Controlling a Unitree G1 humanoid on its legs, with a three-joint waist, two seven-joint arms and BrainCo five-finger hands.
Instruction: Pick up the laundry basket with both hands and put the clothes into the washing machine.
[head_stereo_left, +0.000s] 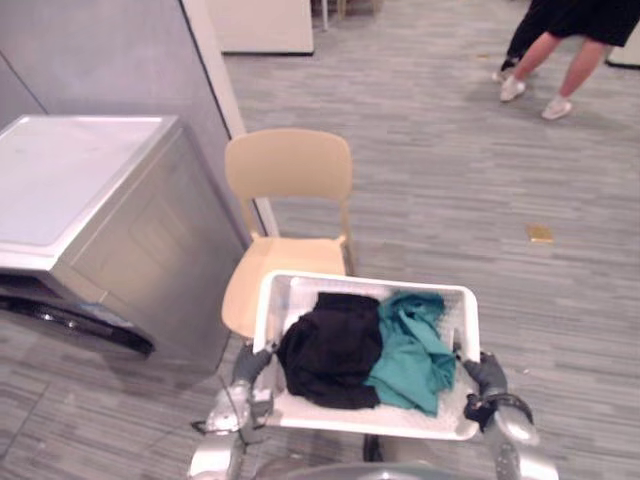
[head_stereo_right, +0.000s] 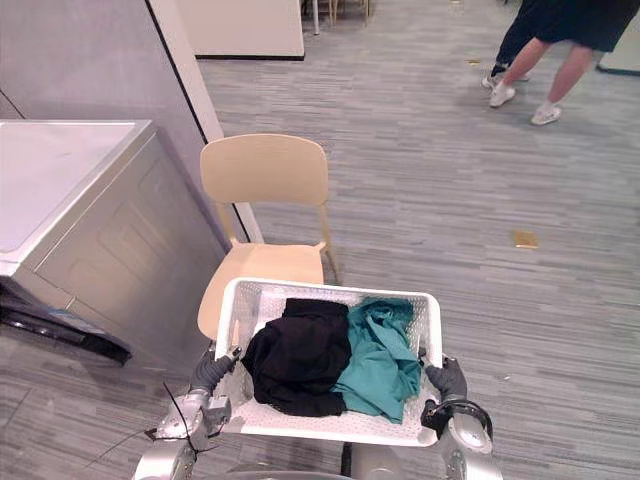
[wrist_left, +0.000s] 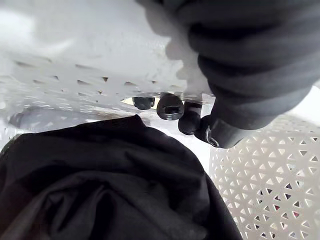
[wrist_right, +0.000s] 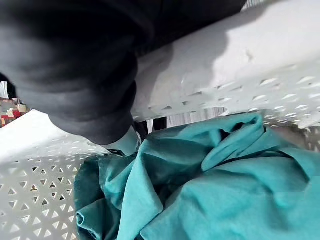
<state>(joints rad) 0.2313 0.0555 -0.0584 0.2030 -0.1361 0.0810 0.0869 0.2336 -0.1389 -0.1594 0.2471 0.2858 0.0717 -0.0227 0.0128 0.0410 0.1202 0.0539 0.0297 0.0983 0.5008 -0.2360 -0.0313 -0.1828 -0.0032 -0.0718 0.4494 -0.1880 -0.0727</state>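
While carried level to keep the load in, white perforated plastic laundry basket (head_stereo_left: 366, 282) hangs before beige wooden chair (head_stereo_left: 290, 165), near grey washing machine (head_stereo_left: 130, 240). Contents: black garment (head_stereo_left: 330, 350), teal garment (head_stereo_left: 415, 350). Left hand (wrist_left: 170, 106) hooked through handle slot; right hand (head_stereo_left: 483, 372) gripping opposite rim.

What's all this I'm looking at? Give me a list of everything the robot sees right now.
basket: one, white, perforated, in front of the robot between its hands, overlapping the chair seat
black garment: one, black, in the basket's left half
teal garment: one, teal, in the basket's right half, touching the black garment
chair: one, beige, behind the basket, beside the washing machine
washing machine: one, silver-grey, on the left
small flat object: one, yellowish, on the floor at right; too small to identify
people: two, dark clothes, white shoes, far back right
left hand: dark cover, fingers curled through the basket's left handle slot
right hand: dark cover, at the basket's right side
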